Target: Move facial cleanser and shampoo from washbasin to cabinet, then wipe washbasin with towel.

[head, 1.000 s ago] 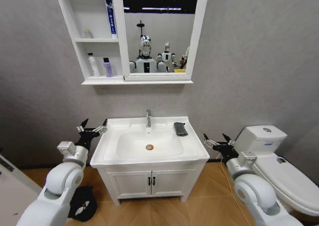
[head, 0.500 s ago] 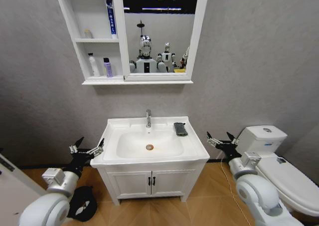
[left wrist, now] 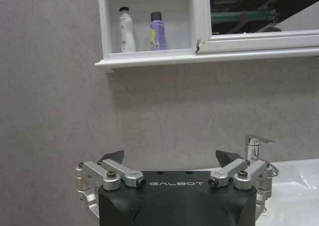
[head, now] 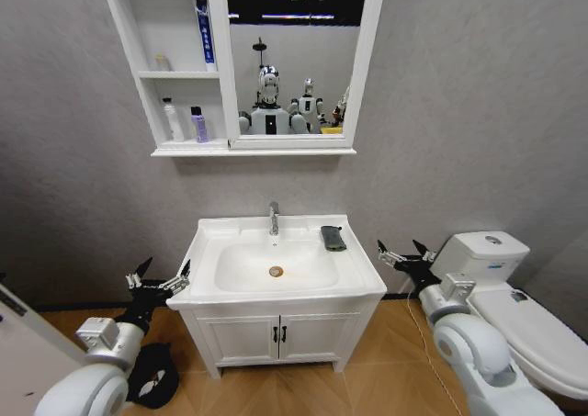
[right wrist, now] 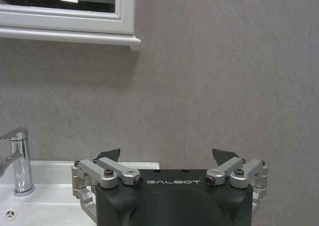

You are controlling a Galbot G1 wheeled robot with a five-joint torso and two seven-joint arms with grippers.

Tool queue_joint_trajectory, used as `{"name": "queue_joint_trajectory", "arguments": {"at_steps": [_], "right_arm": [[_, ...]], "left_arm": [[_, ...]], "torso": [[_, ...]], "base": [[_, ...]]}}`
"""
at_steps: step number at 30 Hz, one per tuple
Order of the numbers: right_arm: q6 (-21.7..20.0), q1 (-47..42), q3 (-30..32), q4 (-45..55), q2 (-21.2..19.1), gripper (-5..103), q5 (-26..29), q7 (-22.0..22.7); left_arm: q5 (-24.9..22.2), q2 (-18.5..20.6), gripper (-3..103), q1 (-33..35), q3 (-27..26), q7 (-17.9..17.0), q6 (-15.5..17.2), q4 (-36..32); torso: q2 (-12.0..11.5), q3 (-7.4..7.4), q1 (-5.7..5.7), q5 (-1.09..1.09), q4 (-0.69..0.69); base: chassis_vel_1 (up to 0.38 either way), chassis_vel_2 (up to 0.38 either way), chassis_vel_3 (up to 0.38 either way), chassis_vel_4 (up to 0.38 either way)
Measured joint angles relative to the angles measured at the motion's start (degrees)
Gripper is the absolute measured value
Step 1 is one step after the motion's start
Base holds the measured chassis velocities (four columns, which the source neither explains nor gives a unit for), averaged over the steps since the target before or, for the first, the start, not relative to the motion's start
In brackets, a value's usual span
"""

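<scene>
- Fingers of my left gripper (head: 158, 274) are spread wide and hold nothing; the gripper hangs just off the left front corner of the washbasin (head: 354, 274), above its rim level.
- Fingers of my right gripper (head: 404, 252) are likewise splayed wide apart and empty, hovering just off the washbasin's right edge, between it and the toilet (head: 514, 315).
- My towel (head: 333, 238), dark and folded, lies on the washbasin's flat rim at the back right, beside the bowl and to the right of the tap (head: 274, 218).
- Above the washbasin hangs the cabinet (head: 124, 39); on its lowest open shelf the facial cleanser (head: 170, 119) and the shampoo (head: 197, 124) stand upright side by side, close but apart, the cleanser farther left.
- From my left wrist camera, past the fingers (left wrist: 113, 158), I see the same two bottles, facial cleanser (left wrist: 126, 30) and shampoo (left wrist: 157, 32), in that bottom shelf, and the tap (left wrist: 255, 146) off to one side.
- A tall blue-and-white tube (head: 204, 32) stands in the cabinet's top shelf, against the mirror (head: 294, 53) frame.
- From my right wrist camera the fingers (right wrist: 108, 157) stand open before the grey wall, with the tap (right wrist: 19, 158) and washbasin rim (right wrist: 55, 167) beside them.
</scene>
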Motion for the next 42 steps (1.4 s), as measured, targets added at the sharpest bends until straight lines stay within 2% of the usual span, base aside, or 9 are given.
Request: {"name": "queue_joint_trajectory", "arguments": {"at_steps": [10,16,18,20,21,23,26,33,42], "right_arm": [[0.7,-0.9,-0.5,0.1,1.0,100,-0.3,-0.7],[-3.5,2.3,-2.4,-3.0,-2.3,100,3.1,1.0],[-5.3,4.1,-2.8,-4.5,-3.5,100,5.8,2.0],[-8.8,7.1,-3.5,-6.5,-5.3,100,13.0,4.7],[-8.8,7.1,-3.5,-6.5,-5.3,100,13.0,4.7],[-12.7,12.1,-5.1,-8.9,-7.3,100,22.7,8.2],[-14.7,16.6,-7.1,-11.2,-8.3,100,27.6,10.5],[-20.1,26.3,-14.2,-19.7,-9.5,100,35.3,16.6],[-20.8,37.8,-26.4,-28.1,-9.8,100,34.5,17.2]], "left_arm": [[-0.4,0.9,100,-1.4,0.3,0.0,0.1,1.0],[-1.1,1.8,100,-1.9,0.1,-0.2,0.1,1.0],[-1.2,1.9,100,-2.2,0.1,-0.2,0.1,1.0],[-1.3,2.0,100,-2.5,0.1,-0.2,0.2,1.0],[-1.3,2.0,100,-2.5,0.1,-0.2,0.2,1.0],[-1.3,2.0,100,-2.8,0.1,-0.3,0.3,0.9],[-1.1,1.7,100,-3.1,0.4,-0.3,0.4,1.2],[-0.3,1.0,100,-3.8,1.4,-0.6,0.4,1.7],[0.1,1.0,100,-4.7,1.9,-1.4,0.3,1.9]], "torso": [[0.0,0.02,0.04,0.02,0.00],[0.0,0.03,0.10,0.00,0.00],[0.0,0.03,0.08,0.00,-0.02],[0.0,0.01,0.01,0.00,-0.01],[0.0,0.01,0.01,0.00,-0.01],[0.0,0.00,-0.03,0.00,0.03],[0.0,-0.01,-0.03,0.00,0.02],[0.0,0.01,0.02,0.00,0.00],[0.0,0.01,0.02,-0.01,0.03]], "base": [[-0.170,0.158,0.189,-0.171],[-0.117,0.143,0.075,-0.084],[0.000,0.000,0.000,0.000],[0.034,-0.007,-0.070,-0.004],[0.061,-0.022,-0.070,0.027],[0.069,-0.036,-0.046,0.051],[0.043,-0.031,-0.023,0.029],[0.000,0.000,0.000,0.000],[0.000,0.000,0.000,0.000]]}}
